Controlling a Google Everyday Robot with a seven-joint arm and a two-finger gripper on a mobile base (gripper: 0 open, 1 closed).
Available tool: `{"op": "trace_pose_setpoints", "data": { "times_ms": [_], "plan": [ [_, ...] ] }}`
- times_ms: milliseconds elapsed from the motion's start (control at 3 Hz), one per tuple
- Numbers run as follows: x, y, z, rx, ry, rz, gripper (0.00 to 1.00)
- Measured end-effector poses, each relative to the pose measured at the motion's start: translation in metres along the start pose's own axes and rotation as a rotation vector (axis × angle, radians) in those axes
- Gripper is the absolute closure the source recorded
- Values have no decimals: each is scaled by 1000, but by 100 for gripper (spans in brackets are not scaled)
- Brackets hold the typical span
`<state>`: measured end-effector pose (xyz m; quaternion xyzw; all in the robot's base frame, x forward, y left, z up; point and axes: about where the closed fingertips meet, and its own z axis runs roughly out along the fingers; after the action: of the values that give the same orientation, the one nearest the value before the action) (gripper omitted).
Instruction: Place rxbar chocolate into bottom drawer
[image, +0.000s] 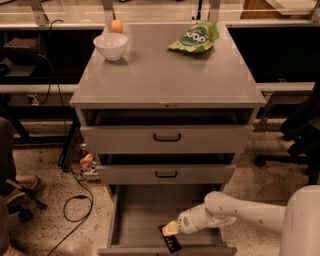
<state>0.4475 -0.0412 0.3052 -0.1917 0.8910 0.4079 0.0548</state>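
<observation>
The grey three-drawer cabinet stands in the middle of the camera view. Its bottom drawer (142, 215) is pulled open and shows a wide flat grey floor. The white arm comes in from the lower right. My gripper (171, 230) is down inside the bottom drawer near its middle front and is shut on the rxbar chocolate (171, 241). The black bar hangs tilted below the fingertips, its lower end close to the drawer's front edge.
The two upper drawers (166, 137) with black handles stand slightly open. On the cabinet top sit a white bowl (110, 45), an orange ball (116, 26) and a green snack bag (195, 37). Cables and small items lie on the floor at left.
</observation>
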Motion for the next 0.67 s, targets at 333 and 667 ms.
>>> {"op": "trace_pose_setpoints", "data": {
  "times_ms": [333, 667],
  "plan": [
    [-10, 1, 76, -89, -35, 50, 100],
    [-28, 9, 108, -152, -82, 72, 100]
  ]
}}
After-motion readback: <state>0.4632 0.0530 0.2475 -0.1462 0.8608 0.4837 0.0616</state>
